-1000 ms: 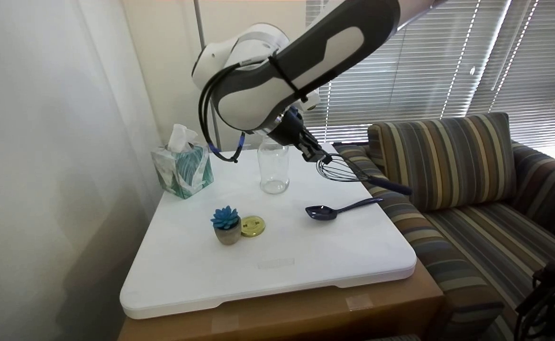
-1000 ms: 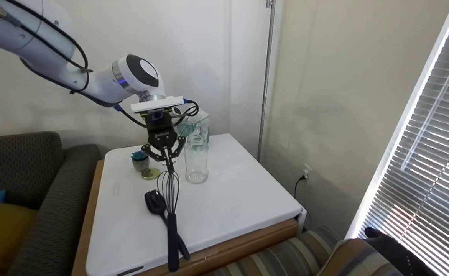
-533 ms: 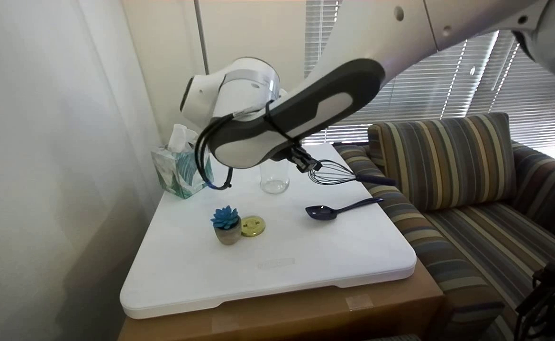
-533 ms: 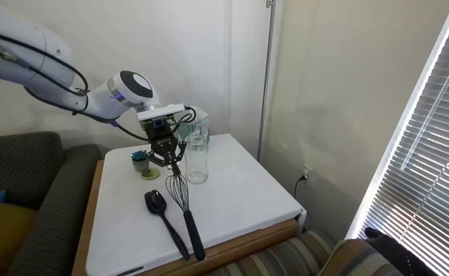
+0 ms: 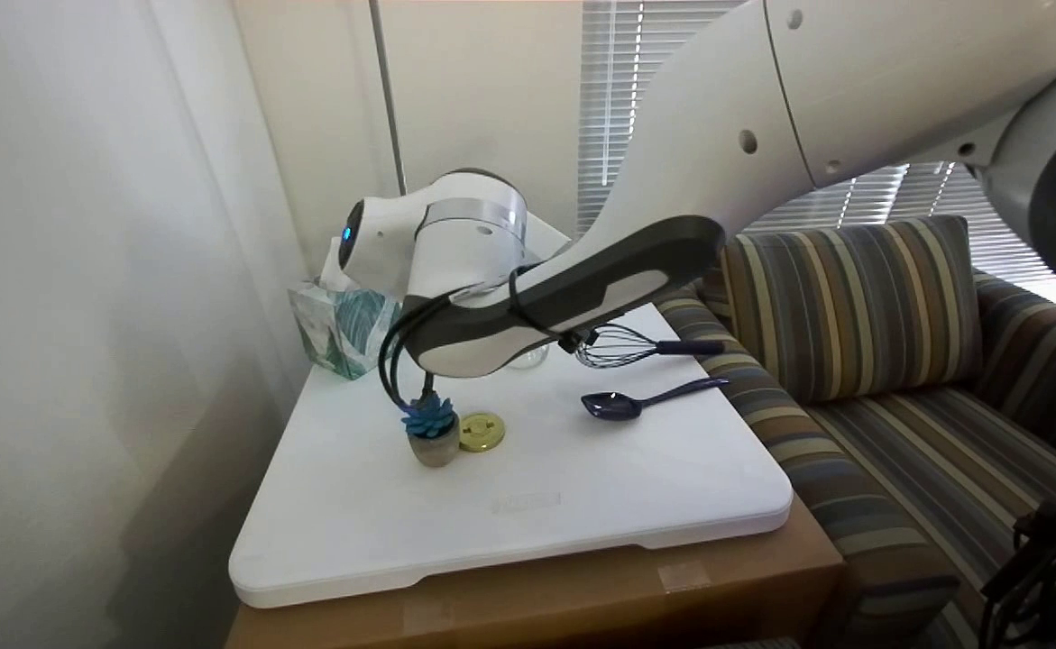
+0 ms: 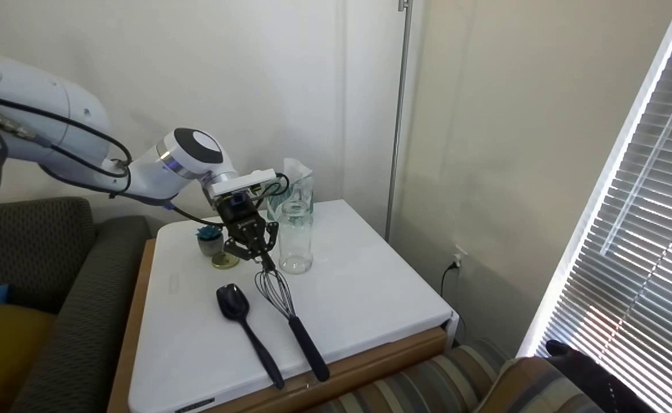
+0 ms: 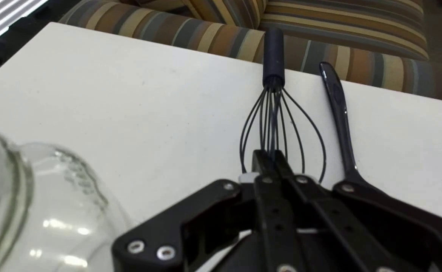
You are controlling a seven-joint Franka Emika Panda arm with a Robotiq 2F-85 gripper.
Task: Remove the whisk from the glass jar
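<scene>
My gripper point(image 7: 269, 156) is shut on the wire loops of the whisk point(image 7: 273, 56). The dark handle points away from me, past the table edge toward the striped sofa. The whisk shows in both exterior views point(image 5: 690, 348) point(image 6: 308, 347), outside the jar and low over the table. I cannot tell whether it touches the table. In an exterior view the gripper point(image 6: 267, 263) points down at a slant; elsewhere the arm mostly hides it. The clear glass jar point(image 6: 295, 246) stands upright beside the gripper. It fills the lower left of the wrist view point(image 7: 66, 211); only its base point(image 5: 529, 358) shows past the arm.
A dark blue spoon point(image 5: 613, 406) lies beside the whisk, close to it in the wrist view point(image 7: 338, 105). A gold lid point(image 5: 482, 431), a small potted succulent point(image 5: 435, 442) and a teal tissue box point(image 5: 347, 329) stand on the white table point(image 5: 383, 541). A striped sofa point(image 5: 852, 361) borders the table.
The arm has come down with the whisk held in the gripper. The whisk is lower, and its handle has swung away from the spoon. Jar and spoon have not moved.
</scene>
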